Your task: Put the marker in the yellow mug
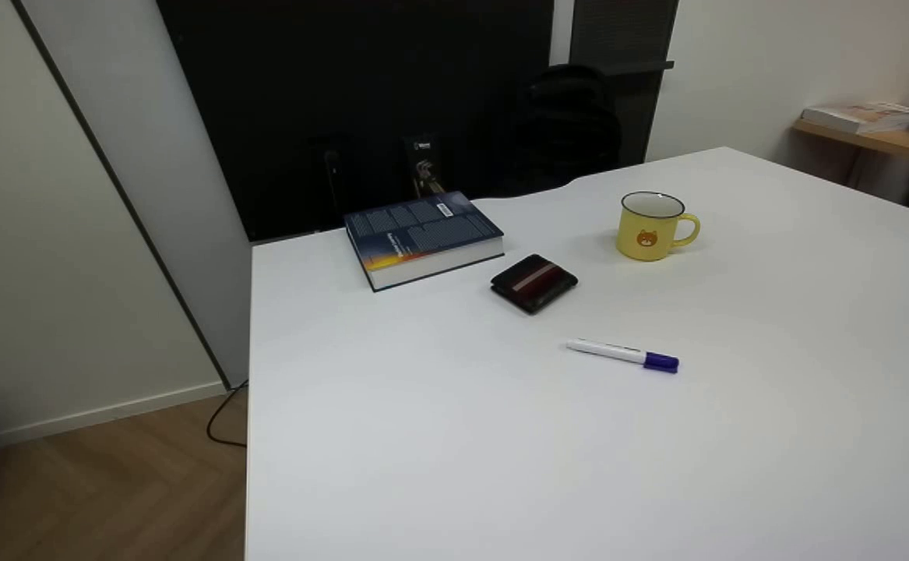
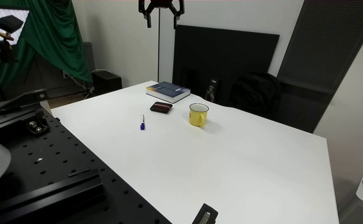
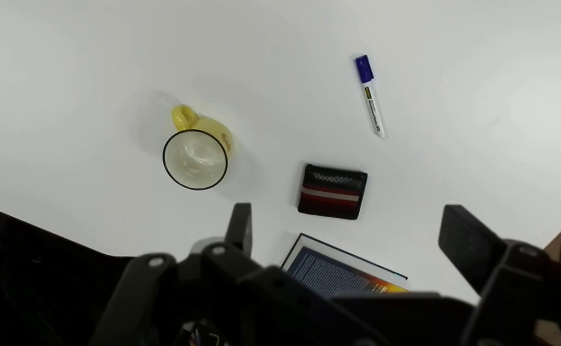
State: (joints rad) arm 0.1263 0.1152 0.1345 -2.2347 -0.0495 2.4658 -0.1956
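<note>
The marker, white with a dark blue-purple cap, lies flat on the white table in both exterior views (image 1: pixel 610 351) (image 2: pixel 142 125). It also shows in the wrist view (image 3: pixel 370 98), at the upper right. The yellow mug (image 1: pixel 641 238) stands upright with its handle to the side. It also shows in an exterior view (image 2: pixel 196 118) and in the wrist view (image 3: pixel 217 132), where its pale inside shows no contents. My gripper (image 2: pixel 162 27) is high above the table, fingers wide apart. In the wrist view my gripper (image 3: pixel 345 216) is open with nothing between its fingers.
A dark wallet with a red and pale stripe (image 1: pixel 533 284) lies between the marker and a thick blue book (image 1: pixel 427 234). The wallet (image 3: pixel 333 192) and book (image 3: pixel 330 271) also show in the wrist view. A black perforated mounting plate (image 2: pixel 60 161) borders the table (image 2: pixel 231 174).
</note>
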